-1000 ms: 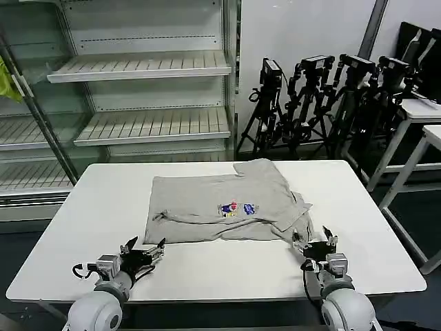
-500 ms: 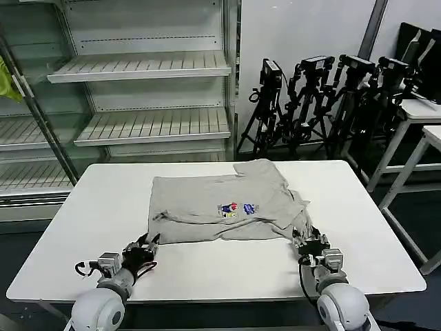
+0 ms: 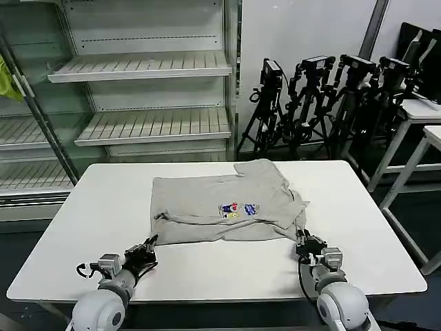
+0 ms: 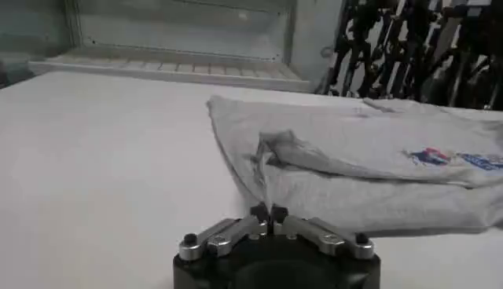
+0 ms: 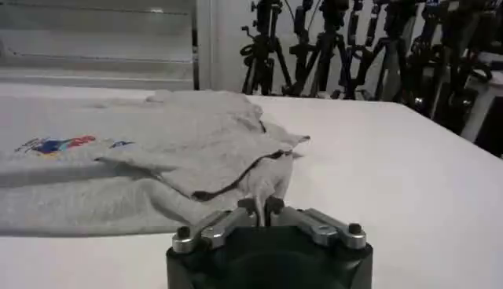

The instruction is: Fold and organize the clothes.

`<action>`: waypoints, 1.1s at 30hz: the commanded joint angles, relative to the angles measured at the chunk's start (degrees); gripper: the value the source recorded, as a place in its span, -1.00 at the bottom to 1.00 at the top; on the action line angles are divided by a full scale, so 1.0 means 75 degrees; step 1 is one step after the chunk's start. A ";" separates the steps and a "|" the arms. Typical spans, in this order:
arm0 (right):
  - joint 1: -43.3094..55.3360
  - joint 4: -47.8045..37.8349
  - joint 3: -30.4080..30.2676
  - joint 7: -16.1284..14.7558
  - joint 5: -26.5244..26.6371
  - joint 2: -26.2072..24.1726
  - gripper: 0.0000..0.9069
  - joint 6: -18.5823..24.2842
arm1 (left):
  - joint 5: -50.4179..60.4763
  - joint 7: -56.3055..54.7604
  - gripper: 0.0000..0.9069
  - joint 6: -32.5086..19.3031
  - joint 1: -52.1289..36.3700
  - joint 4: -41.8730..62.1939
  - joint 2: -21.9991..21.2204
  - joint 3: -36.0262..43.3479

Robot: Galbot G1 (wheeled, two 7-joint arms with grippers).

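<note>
The white desk [image 3: 89, 214] carries the light grey shirt [image 3: 207, 210], which lies spread across its middle, partly folded, with a sleeve flap doubled over on the robot's right side and the small multicoloured print [image 3: 238, 209] facing up. In the left wrist view a rumpled fold of the shirt [image 4: 369, 169] sits near its closest corner. Behind the desk stand empty white shelves [image 3: 148, 124] and a cluster of black tripods [image 3: 324, 103].

Both arms rest low at the desk's near edge. The left gripper [image 3: 146, 247] sits just beside the shirt's near left corner; its fingers [image 4: 259, 214] are pressed together, holding nothing. The right gripper [image 3: 308, 243] sits at the shirt's near right corner, its fingers [image 5: 245, 206] narrowed together against the hanging edge of cloth [image 5: 267, 177]; whether fabric is pinched between them I cannot tell.
</note>
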 commanded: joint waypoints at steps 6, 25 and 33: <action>-0.1265 0.1359 0.0465 -0.0012 -0.0085 -0.0080 -1.00 0.0063 | 0.0258 -0.0010 -0.89 0.0051 0.1048 -0.1207 -0.0023 -0.0198; -0.4039 0.3631 0.1063 -0.0118 -0.1050 0.0047 1.00 -0.0025 | 0.1198 -0.0238 1.00 -0.0120 0.3295 -0.2488 0.0039 -0.0673; -0.3842 0.3503 0.1122 -0.0130 -0.1090 0.0168 1.00 0.0184 | 0.1145 -0.0355 1.00 0.0027 0.3309 -0.2438 0.0062 -0.0821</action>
